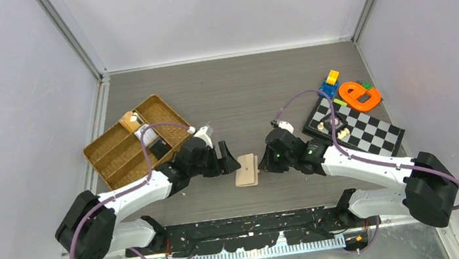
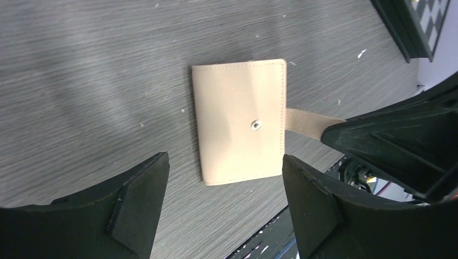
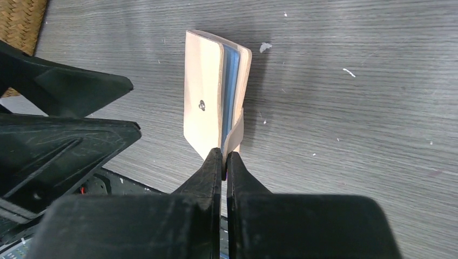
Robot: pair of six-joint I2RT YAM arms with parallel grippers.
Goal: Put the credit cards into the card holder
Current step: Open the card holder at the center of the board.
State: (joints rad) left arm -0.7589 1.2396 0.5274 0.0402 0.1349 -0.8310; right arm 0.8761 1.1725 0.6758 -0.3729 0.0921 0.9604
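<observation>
Pinching the tab (image 2: 305,121) of the card holder (image 2: 240,121) toward the table's (image 2: 81,81) near edge, the right claw (image 3: 224,156) is clenched, the left claw (image 2: 224,161) released; blue card (image 3: 231,91) inside, fastening apparently left.

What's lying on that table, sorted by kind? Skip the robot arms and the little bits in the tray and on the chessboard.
Wallet: 1
Blue card inside it: 1
Wicker tray: 1
Chessboard: 1
Orange toy: 1
Blue and yellow block: 1
Total: 6
</observation>
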